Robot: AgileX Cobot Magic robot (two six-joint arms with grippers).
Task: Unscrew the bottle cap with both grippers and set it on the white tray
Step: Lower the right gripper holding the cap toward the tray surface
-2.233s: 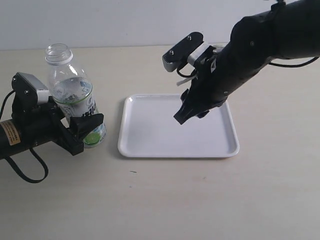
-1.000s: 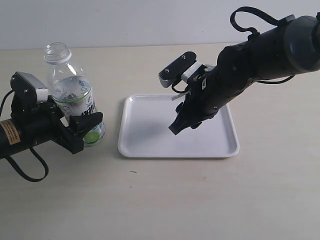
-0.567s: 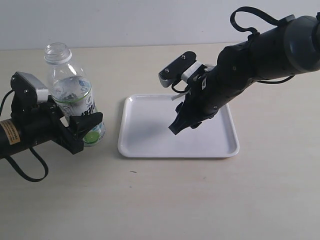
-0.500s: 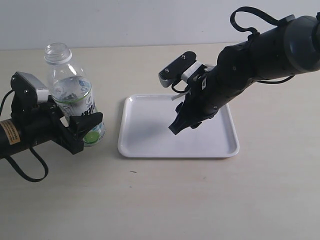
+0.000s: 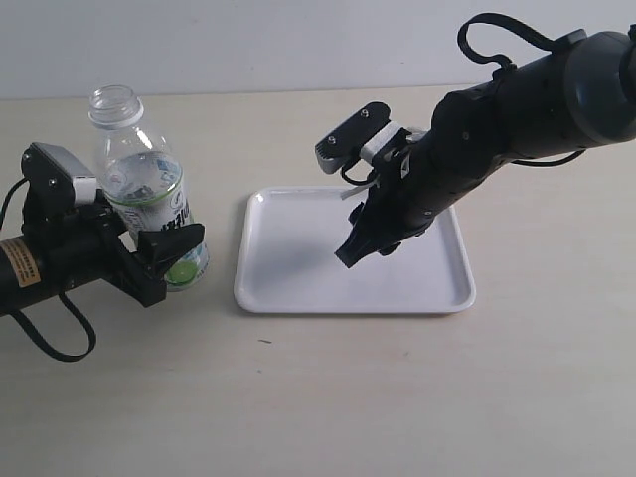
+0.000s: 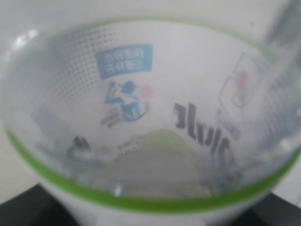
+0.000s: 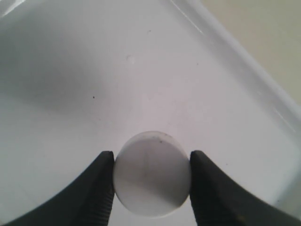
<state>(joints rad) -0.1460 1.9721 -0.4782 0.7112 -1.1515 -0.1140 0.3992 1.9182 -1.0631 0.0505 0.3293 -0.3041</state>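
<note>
The white tray (image 5: 298,290) lies flat on the pale table (image 5: 397,397), and everything else is easiest to place from it. Over the tray's middle the right gripper (image 5: 358,248) points down from its big black arm, with its tips close above the glossy surface. Its wrist camera shows the two black fingers (image 7: 101,188) pinching the bottle cap (image 7: 151,173), one finger on each side. The cap's round white face is turned to the camera, with the tray's floor and raised rim behind it. Whether the cap touches the tray I cannot tell.

To the left of the tray in the exterior view, near it but apart, the bottle (image 5: 139,184) stands upright on the table with its neck open. The left gripper (image 5: 167,260) is clamped around the bottle's lower part at the white-and-green label, a black jaw on either side. In the left wrist view the label fills nearly everything, blurred, showing dark characters and a green band.
</note>
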